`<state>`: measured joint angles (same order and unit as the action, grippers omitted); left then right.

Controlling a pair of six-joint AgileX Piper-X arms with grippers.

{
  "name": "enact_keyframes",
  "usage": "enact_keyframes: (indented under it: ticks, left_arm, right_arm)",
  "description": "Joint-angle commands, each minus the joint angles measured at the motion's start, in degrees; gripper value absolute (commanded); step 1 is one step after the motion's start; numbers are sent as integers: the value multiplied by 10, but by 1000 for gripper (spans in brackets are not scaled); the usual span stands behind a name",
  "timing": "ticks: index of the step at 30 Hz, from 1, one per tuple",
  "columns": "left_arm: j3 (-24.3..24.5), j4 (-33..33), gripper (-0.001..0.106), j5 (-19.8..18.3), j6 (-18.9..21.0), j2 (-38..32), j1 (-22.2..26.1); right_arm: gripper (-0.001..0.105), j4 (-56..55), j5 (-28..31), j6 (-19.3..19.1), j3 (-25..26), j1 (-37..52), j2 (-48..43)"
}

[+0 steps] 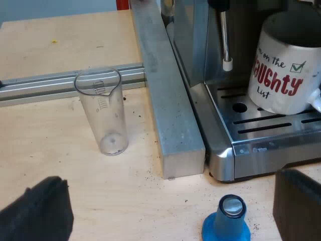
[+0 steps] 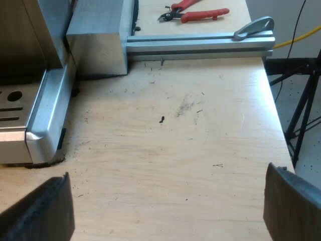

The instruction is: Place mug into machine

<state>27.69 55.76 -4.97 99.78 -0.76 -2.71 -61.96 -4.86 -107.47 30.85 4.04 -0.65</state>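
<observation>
A white mug (image 1: 286, 70) with red "Naughty List" lettering stands on the slotted drip tray (image 1: 251, 128) of the espresso machine (image 1: 200, 45), beside the steam wand (image 1: 226, 40). My left gripper (image 1: 170, 213) hangs open above the wooden table in front of the machine, nothing between its fingers (image 1: 40, 211). The blue tamper (image 1: 226, 221) stands on the table between those fingers, below them. My right gripper (image 2: 165, 211) is open too, over bare wood beside the machine's tray corner (image 2: 45, 135), holding nothing.
An empty measuring glass (image 1: 103, 113) stands upright by an aluminium rail (image 1: 55, 83). A thick metal block (image 1: 168, 100) lies along the machine's side. Red-handled pliers (image 2: 195, 12) lie beyond another rail (image 2: 200, 42). The table edge (image 2: 276, 110) drops off toward stand legs.
</observation>
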Motion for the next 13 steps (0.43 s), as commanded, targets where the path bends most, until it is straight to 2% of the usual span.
enact_keyframes:
  ticks: [1,13]
  left_arm:
    - [0,-8,82,-4,-2,-77,-1]
    - [0,-8,82,-18,-8,-77,-1]
  right_arm:
    - [78,5,-5,-3,4,3,-23]
    - [78,5,-4,-3,4,3,-23]
